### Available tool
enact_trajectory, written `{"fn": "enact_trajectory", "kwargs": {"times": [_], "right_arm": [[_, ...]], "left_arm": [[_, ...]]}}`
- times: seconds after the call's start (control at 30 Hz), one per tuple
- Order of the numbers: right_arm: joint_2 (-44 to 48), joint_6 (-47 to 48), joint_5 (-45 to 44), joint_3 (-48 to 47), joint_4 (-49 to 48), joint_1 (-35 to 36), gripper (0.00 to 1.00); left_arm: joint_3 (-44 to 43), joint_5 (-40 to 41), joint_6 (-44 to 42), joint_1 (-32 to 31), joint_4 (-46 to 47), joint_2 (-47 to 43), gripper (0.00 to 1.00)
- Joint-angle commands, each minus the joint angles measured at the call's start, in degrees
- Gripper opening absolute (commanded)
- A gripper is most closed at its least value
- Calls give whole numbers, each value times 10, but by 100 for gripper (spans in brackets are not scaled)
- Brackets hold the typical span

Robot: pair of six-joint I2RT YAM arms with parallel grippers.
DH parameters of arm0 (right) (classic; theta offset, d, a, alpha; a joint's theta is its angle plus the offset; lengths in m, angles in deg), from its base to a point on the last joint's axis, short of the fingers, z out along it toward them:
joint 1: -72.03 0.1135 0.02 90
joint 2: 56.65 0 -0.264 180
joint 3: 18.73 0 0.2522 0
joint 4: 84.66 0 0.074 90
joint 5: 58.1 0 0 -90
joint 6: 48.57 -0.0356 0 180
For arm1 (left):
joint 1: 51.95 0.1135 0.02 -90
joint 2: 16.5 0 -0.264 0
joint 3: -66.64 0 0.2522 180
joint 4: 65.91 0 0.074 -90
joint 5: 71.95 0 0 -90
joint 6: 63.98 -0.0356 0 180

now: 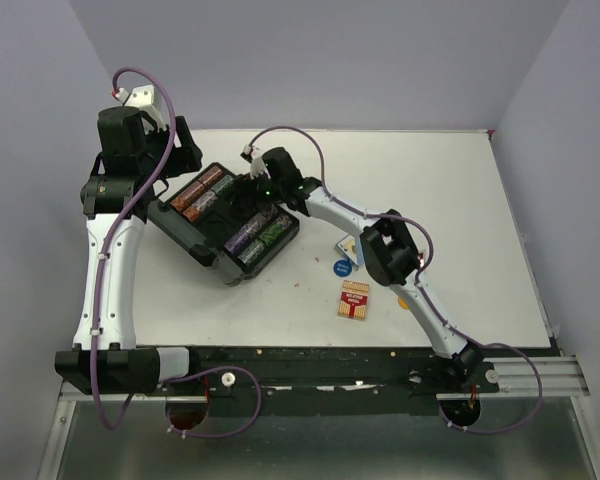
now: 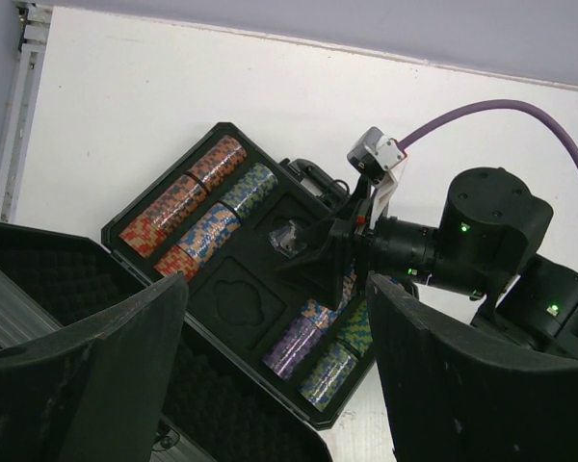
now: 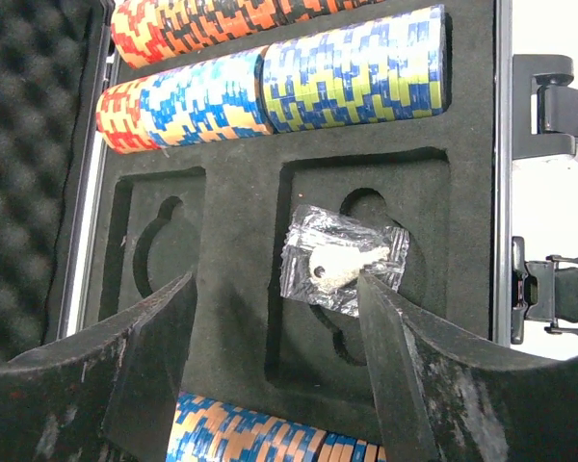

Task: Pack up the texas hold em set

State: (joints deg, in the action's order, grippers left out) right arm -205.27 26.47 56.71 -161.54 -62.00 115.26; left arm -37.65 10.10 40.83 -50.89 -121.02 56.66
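Note:
The black case (image 1: 185,236) of the texas hold em set lies open at the table's left, with rows of multicoloured chips (image 1: 202,190) at both ends. My right gripper (image 3: 275,279) hangs open over the case's middle foam. A small clear bag with a pale key (image 3: 342,258) lies loose in the right-hand recess, beside my right fingertip. The left-hand recess (image 3: 159,250) is empty. My left gripper (image 2: 277,289) is open high up by the case's far left corner and holds nothing. A red card deck (image 1: 355,300) and a blue button (image 1: 342,267) lie on the table.
The foam-lined lid (image 3: 29,144) lies open on the case's left side. The case's latch and handle (image 3: 549,289) stick out on the right. A blue deck (image 1: 348,250) lies partly under my right arm. White walls close in the table at the back and sides.

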Motion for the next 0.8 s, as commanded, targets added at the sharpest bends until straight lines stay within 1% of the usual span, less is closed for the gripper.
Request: {"fn": "enact_trajectory", "kwargs": {"times": [0.0, 0.13, 0.27, 0.37, 0.5, 0.6, 0.67, 0.7, 0.77], "right_arm": [[42, 2, 18, -30, 26, 4, 77], [95, -9, 14, -11, 30, -6, 79], [166, -29, -16, 66, 32, -39, 79], [223, -24, -75, 139, 63, -73, 79], [277, -24, -138, 247, 109, -122, 75], [300, -37, -179, 302, 146, -161, 70], [317, -36, -233, 339, 158, -168, 69], [322, -29, -245, 351, 161, -167, 70], [322, -30, -292, 360, 175, -167, 70]], "left_arm": [[-3, 18, -7, 3, -1, -15, 83], [-8, 38, -17, 4, -5, -19, 83], [-11, 52, -20, 4, -7, -22, 83], [-14, 59, -18, 4, -7, -24, 83], [-24, 50, -1, 4, -3, -21, 83], [-26, 43, 6, 4, 3, -18, 83], [-27, 49, 2, 4, 2, -16, 83], [-29, 53, 0, 4, 1, -16, 83], [-33, 57, -10, 4, -2, -14, 83]]}}
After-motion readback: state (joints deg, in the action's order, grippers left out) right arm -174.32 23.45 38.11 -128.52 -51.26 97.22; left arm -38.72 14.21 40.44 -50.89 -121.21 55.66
